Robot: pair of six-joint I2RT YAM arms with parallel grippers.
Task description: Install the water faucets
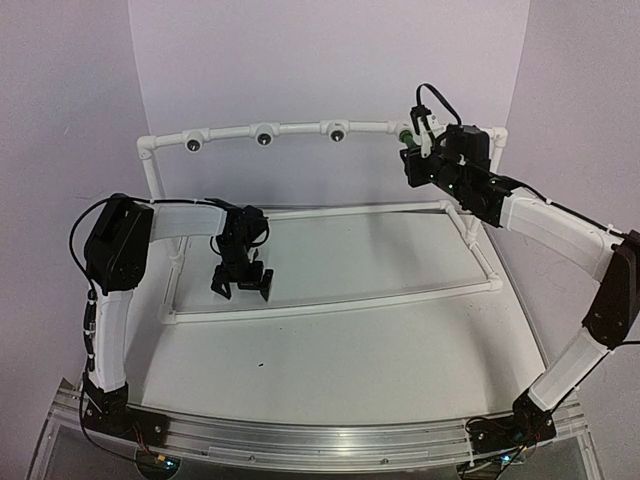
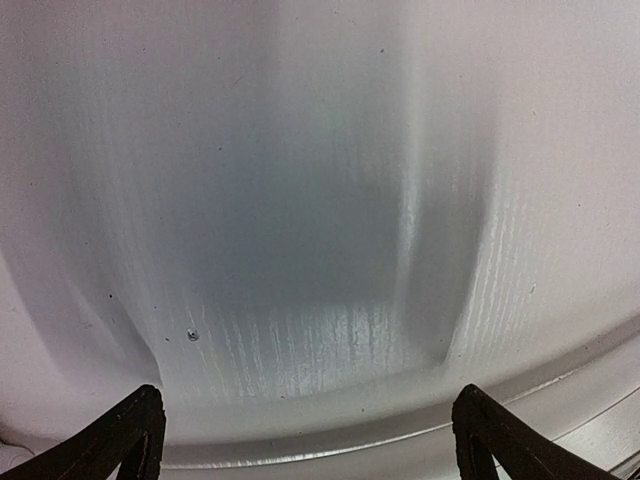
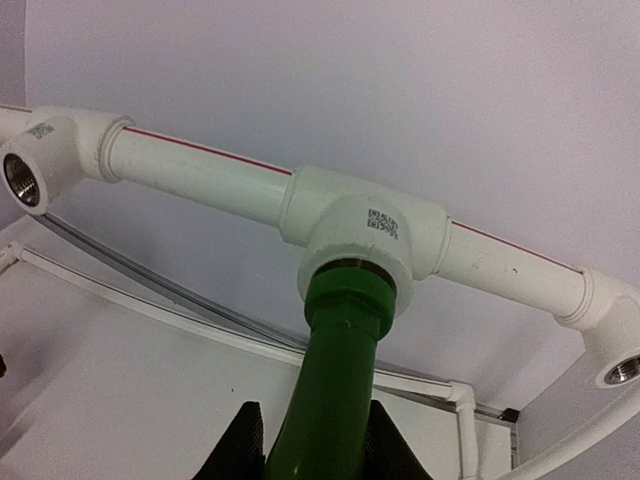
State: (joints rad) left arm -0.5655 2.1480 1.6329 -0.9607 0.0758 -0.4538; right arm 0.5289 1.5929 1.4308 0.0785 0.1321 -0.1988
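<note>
while the right fingers [image 3: 240, 450] clamped the bright-green plastic tap [image 3: 335, 400], its long axis pointed ahead into the white pipe tee [image 3: 360, 225].

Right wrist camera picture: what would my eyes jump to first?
The bright green tap grabs the eye: it pokes up from the bottom middle into a white pipe fitting, with the right gripper closed around it. In the top view, the left gripper hangs open and empty over the table.
</note>
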